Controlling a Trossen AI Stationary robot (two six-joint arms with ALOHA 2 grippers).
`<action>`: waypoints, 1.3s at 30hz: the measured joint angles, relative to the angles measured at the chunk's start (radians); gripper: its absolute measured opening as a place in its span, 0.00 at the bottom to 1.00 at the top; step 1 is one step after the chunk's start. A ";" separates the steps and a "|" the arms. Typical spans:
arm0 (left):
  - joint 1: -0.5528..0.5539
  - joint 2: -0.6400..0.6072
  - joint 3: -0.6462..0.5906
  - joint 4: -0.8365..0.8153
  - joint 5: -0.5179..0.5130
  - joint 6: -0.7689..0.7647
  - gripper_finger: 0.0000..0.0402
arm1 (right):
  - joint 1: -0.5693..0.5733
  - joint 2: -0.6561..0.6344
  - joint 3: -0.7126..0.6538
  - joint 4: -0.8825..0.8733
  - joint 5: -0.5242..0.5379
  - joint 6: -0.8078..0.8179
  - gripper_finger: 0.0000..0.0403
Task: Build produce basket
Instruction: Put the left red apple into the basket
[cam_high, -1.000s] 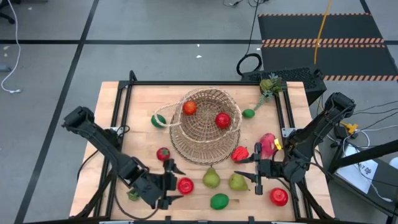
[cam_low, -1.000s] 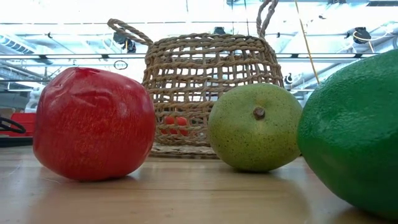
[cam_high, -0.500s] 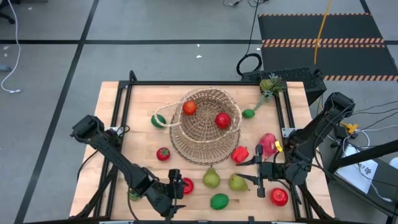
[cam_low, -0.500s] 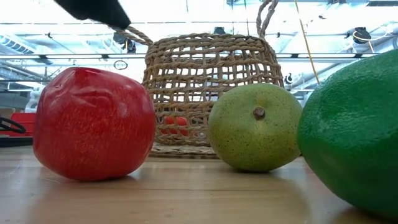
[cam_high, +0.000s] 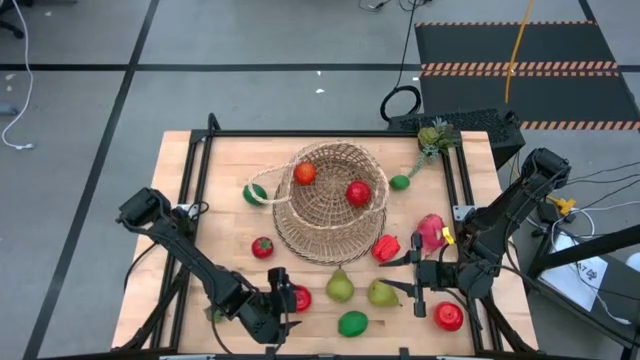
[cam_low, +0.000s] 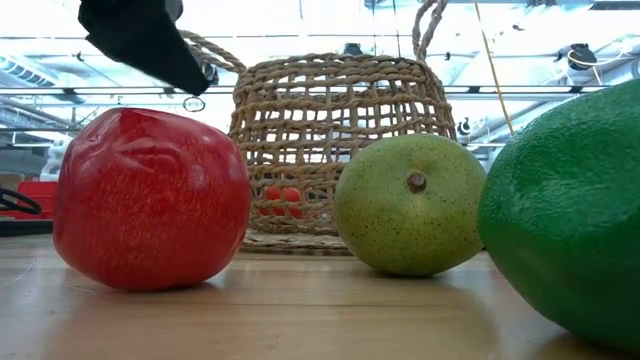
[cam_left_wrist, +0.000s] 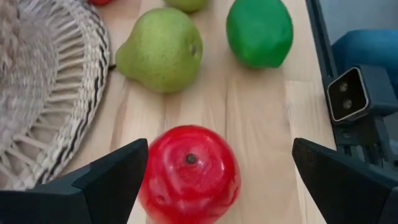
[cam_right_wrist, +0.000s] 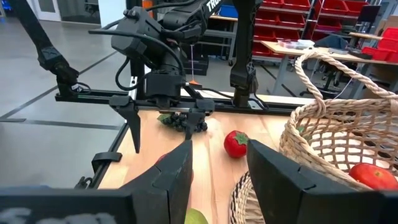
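Even, bright overhead light fills the high view, and the wooden surface (cam_high: 225, 190) carries only soft, short shadows. The low view is backlit: ceiling lights behind the basket (cam_low: 340, 150) burn out to white glare, and the big green fruit (cam_low: 565, 215) at the edge is soft. In the left wrist view the near dark fingers (cam_left_wrist: 106, 183) are sharp.

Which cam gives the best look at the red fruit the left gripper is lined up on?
Left wrist view: the red fruit fills the frame between the open left gripper fingers, stem dimple visible. High view shows it small beside the gripper. Low view shows its side, large. In the right wrist view I can't tell.
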 joint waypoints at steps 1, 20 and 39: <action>0.004 0.007 0.000 0.002 0.001 -0.014 0.99 | 0.000 0.000 0.000 -0.002 0.000 0.000 0.37; 0.008 0.048 -0.003 -0.070 -0.049 -0.093 1.00 | 0.000 0.000 0.000 -0.002 -0.023 0.000 0.37; 0.013 0.048 -0.145 0.126 -0.039 -0.126 0.99 | 0.000 0.000 0.000 -0.002 -0.023 0.000 0.37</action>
